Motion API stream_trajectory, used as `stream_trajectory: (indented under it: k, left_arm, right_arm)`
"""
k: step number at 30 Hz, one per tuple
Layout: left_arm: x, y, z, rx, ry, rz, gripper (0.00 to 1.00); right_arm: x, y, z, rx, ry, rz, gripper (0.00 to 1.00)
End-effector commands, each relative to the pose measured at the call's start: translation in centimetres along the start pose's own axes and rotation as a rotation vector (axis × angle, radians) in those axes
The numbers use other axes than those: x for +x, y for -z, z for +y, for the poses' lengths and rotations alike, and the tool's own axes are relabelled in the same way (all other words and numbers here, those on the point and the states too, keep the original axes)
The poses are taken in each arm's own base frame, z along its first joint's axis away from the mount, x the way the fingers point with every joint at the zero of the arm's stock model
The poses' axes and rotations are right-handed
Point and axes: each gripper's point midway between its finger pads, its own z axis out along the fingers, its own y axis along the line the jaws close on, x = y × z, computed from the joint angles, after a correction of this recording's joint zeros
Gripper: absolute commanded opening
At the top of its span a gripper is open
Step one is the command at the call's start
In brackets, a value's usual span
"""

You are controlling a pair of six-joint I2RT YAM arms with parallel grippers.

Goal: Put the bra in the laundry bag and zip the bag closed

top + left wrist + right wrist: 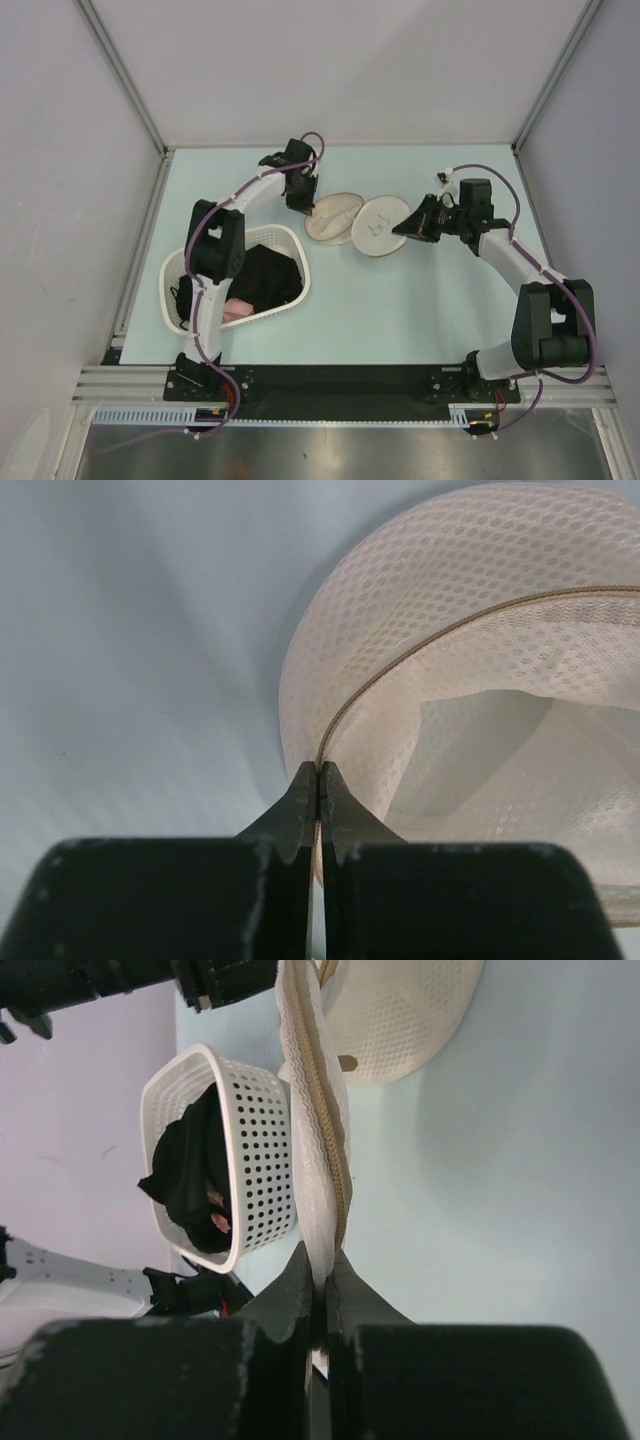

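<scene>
Laundry bag (380, 228) lies open on the table (420, 310), its two round mesh halves side by side, the right one lifted off the table by the right gripper.

Left gripper (307, 207) sits at the bag's left edge. In the wrist view its jaws are pressed together, no gap, pinching the zip rim of the bag (470, 630) right at the tips (318, 780). The mesh wall curves up and away from the pinch.

Right gripper (400, 228) is at the bag's right edge, jaws likewise clamped tight (320, 1265) on the rim. The zip strip (315, 1110) runs straight up from the tips, w/ the other half lying beyond it.

Bra (268, 275) isn't in the bag: it's a black heap in the white basket (172, 290), left of and nearer than the bag, well apart from it. A pink garment (237, 311) lies in the basket beside the bra. The right wrist view also shows the basket (262, 1150) w/ the black fabric (180, 1175) bulging at its open top.
</scene>
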Motion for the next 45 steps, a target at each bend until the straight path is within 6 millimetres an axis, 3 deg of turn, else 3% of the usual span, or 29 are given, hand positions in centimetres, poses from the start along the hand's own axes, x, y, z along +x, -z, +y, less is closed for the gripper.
stream_trajectory:
  k: [1,2,4,6,7,10,11,14,16,20,21,24,29,34,39,42,44,45]
  left_arm:
    - [-3.3,5.6,-1.4,0.015,-0.008,-0.148,0.0]
    - [-3.4,6.8,-1.7,0.016,-0.012,-0.15,0.0]
    - [-4.8,10.5,-2.9,0.043,-0.012,-0.208,0.0]
    - [-4.6,12.7,-4.0,0.071,-0.02,-0.202,0.0]
    - [-5.6,14.6,-4.4,0.074,-0.024,-0.238,0.0]
    - [-5.1,17.3,-4.7,0.068,-0.007,-0.243,0.0]
    - [-5.2,17.5,-4.7,0.067,-0.005,-0.246,0.0]
    - [-5.3,17.0,-3.4,0.009,0.023,-0.224,0.0]
    - [-6.3,17.8,-3.7,0.034,0.042,-0.247,0.0]
    - [-7.6,18.0,-4.0,0.055,0.078,-0.282,0.0]
    - [-7.7,17.7,-3.9,0.06,0.09,-0.283,0.0]
    - [-8.3,17.0,-3.0,0.076,0.133,-0.276,0.0]
    - [-7.9,15.0,-2.0,0.088,0.172,-0.259,0.0]
    - [-7.8,12.6,-1.5,0.088,0.215,-0.279,0.0]
    - [-9.2,11.7,-0.7,0.083,0.247,-0.304,0.01]
    - [-10.1,11.5,0.1,0.063,0.244,-0.326,0.17]
    - [-10.6,12.0,1.1,0.022,0.247,-0.348,0.3]
    - [-10.9,13.4,1.4,0.009,0.245,-0.367,0.43]
  right_arm:
    - [-1.5,0.8,2.5,0.07,0.072,-0.065,0.0]
    - [-1.2,1.1,0.7,0.215,0.059,-0.074,0.0]
    - [-1.2,1.3,1.5,0.288,0.106,-0.088,0.0]
    - [-2.0,1.9,1.8,0.354,0.13,-0.139,0.0]
    - [-1.8,2.0,2.1,0.374,0.131,-0.141,0.0]
    - [-2.6,3.1,5.8,0.328,0.163,-0.201,0.0]
    - [-3.4,4.2,8.0,0.287,0.181,-0.25,0.0]
    - [-4.5,5.6,11.3,0.232,0.217,-0.306,0.0]
    - [-4.9,6.0,11.5,0.236,0.22,-0.294,0.0]
    - [-6.9,6.3,10.0,0.28,0.253,-0.286,0.0]
    - [-7.7,5.5,9.3,0.312,0.256,-0.261,0.0]
    - [-7.7,4.8,7.4,0.355,0.28,-0.181,0.01]
    - [-8.6,2.0,5.8,0.318,0.352,-0.128,0.02]
    - [-9.2,-1.7,6.6,0.173,0.4,-0.079,0.05]
    - [-9.2,-3.7,4.1,0.238,0.379,-0.007,0.12]
    - [-9.6,-3.6,2.6,0.283,0.351,-0.022,0.14]
    - [-10.3,-3.5,1.8,0.293,0.319,-0.038,0.23]
    - [-10.8,-3.7,1.4,0.299,0.308,-0.046,0.27]
